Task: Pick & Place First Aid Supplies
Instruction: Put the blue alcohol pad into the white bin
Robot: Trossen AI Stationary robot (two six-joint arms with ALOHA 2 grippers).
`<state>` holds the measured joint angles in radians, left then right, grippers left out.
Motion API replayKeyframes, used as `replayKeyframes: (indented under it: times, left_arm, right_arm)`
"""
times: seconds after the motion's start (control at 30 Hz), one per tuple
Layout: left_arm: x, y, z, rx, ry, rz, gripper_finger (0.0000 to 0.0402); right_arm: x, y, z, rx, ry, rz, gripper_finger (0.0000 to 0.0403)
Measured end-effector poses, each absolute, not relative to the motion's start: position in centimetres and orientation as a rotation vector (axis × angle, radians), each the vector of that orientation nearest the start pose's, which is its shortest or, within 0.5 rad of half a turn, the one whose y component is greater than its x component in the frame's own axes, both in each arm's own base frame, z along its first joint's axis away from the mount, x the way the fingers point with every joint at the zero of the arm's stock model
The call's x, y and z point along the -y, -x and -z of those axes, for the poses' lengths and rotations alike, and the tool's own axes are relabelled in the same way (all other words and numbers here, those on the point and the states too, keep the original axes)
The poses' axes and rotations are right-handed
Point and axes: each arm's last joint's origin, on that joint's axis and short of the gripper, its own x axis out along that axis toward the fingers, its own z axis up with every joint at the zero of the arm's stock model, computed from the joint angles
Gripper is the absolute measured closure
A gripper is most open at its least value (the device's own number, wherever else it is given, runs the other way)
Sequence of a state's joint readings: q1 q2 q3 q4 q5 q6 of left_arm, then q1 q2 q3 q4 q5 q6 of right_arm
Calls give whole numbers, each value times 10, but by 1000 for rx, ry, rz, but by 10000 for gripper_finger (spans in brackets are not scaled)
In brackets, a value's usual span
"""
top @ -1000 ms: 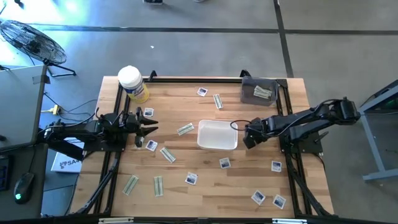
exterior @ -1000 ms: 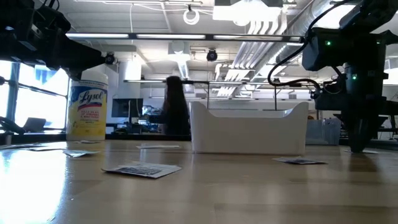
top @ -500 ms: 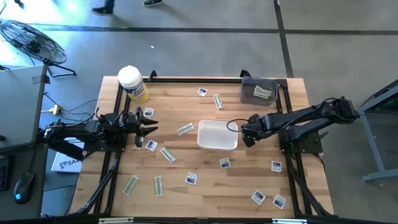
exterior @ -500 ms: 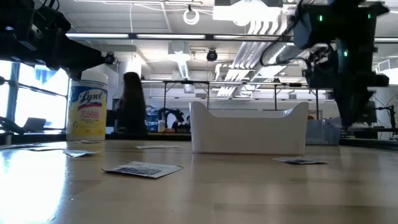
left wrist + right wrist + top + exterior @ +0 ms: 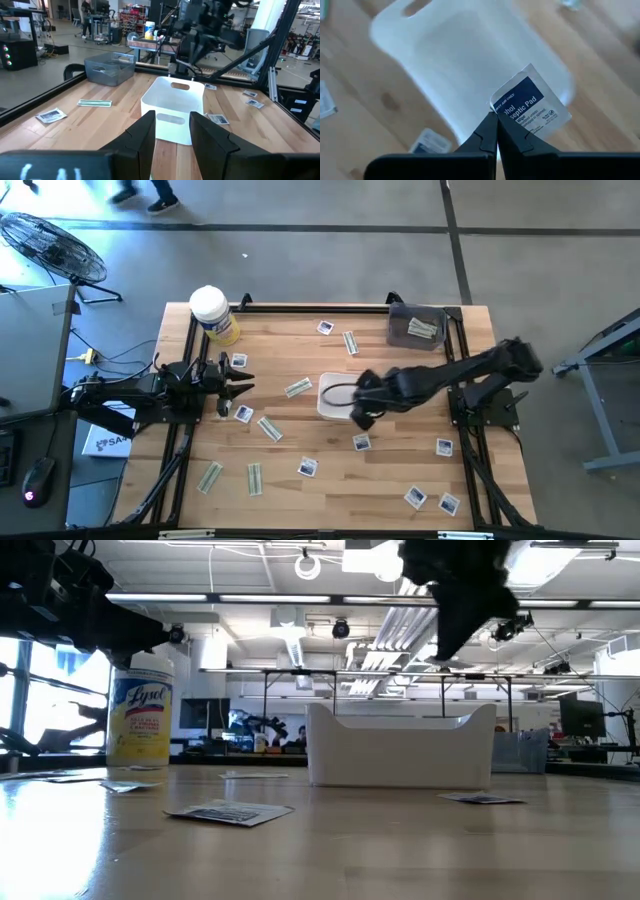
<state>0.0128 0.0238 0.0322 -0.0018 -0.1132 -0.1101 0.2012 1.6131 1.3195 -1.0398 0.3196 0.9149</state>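
One antiseptic packet over white tray
Right hand pinches it; tray beneath looks bare; left hand hangs parted, holding nothing.

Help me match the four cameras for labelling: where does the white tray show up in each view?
High view: white tray at table centre, partly under the right arm.
Low view: white tray centre-right, standing on the table.
Left wrist view: white tray centre, beyond the fingers.
Right wrist view: white tray below the held packet.
Shared landmark: the tray's handle slot.
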Motion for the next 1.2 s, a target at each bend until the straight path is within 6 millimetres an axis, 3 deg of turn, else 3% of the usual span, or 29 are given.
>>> replayKeyframes:
  times: [0.13,0.27,0.43,0.7,1.0,1.2]
  left_arm:
    - [-5,-97,-172,13,110,-126,283]
    - [-5,-97,-172,13,110,-126,283]
    - [-5,-97,-172,14,110,-126,283]
    - [-5,-97,-172,13,110,-126,283]
    - [-5,-97,-172,13,110,-126,283]
    - [-5,-97,-172,13,110,-126,283]
  right_arm:
    - [-49,-332,-240,-1212,-406,639,403]
    - [-34,-349,-213,-1307,-442,661,403]
    - [-17,-351,-190,-1374,-472,709,402]
    - [-5,-345,-174,-1394,-544,734,381]
    - [-7,-341,-173,-1394,-512,736,316]
    - [-22,-330,-206,-1363,-443,744,283]
